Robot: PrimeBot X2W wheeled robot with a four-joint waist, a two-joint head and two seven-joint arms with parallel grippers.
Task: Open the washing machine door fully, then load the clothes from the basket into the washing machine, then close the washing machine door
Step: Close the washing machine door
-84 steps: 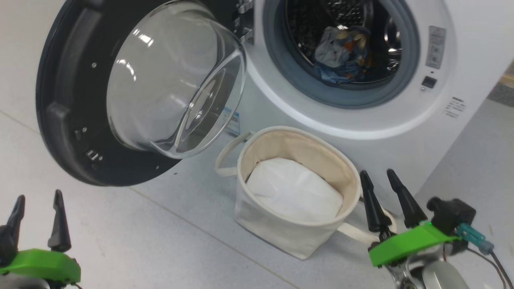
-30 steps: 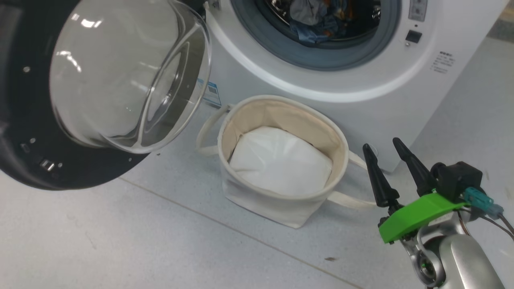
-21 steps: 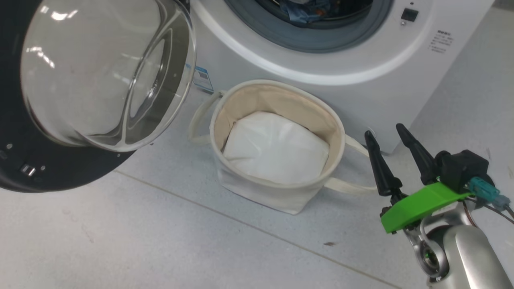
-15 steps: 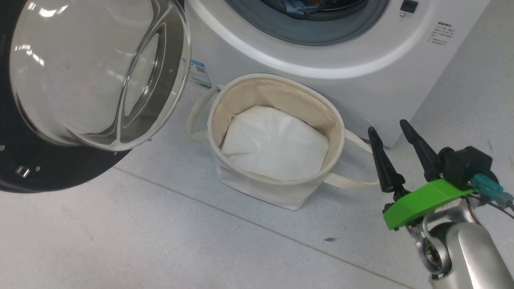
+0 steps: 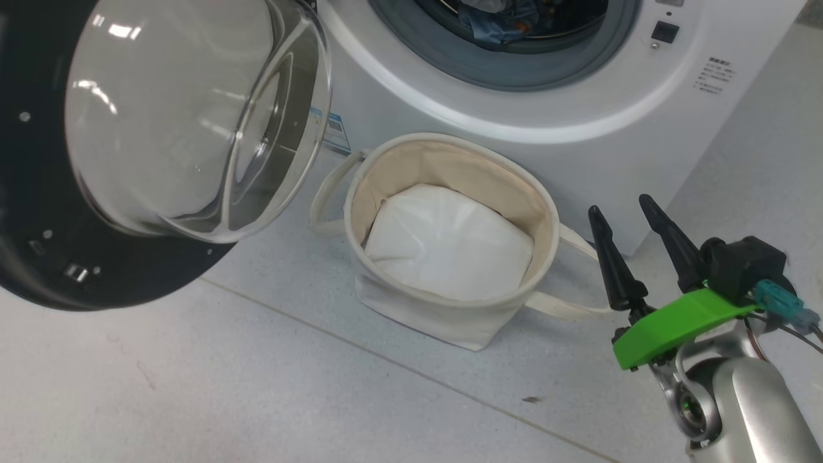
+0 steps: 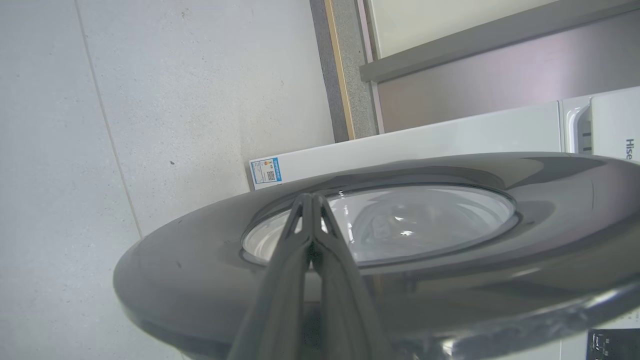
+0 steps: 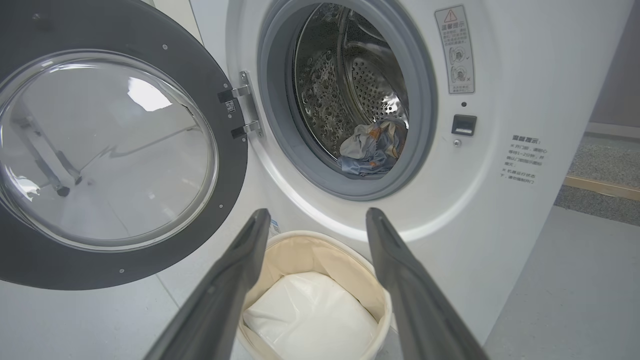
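The washing machine door [image 5: 38, 212] hangs open at the left, black rim around a clear glass bowl [image 7: 100, 150]. The white washing machine [image 5: 514, 122] shows its grey ring and steel drum, with blue and patchwork clothes [image 7: 372, 147] [image 5: 495, 19] lying inside. The cream basket [image 5: 543, 212] stands on the floor below the opening and is empty, its white bottom showing. My right gripper [image 5: 617, 204] [image 7: 318, 212] is open and empty, just right of the basket. My left gripper [image 6: 311, 196] is shut, empty, close to the door's outer face [image 6: 175, 260].
Pale grey floor tiles [image 5: 257, 386] run in front of the washer. A small blue sticker [image 6: 265, 171] sits low on the washer front. The basket's loop handle [image 5: 566, 302] lies on the floor toward my right gripper. A wall base and a yellow strip [image 6: 340, 70] stand beyond the washer.
The head camera has dipped and shifted, so the whole scene slid. My left gripper, open at lower left in the earliest frame, has left that view. The right gripper stays open beside the basket.
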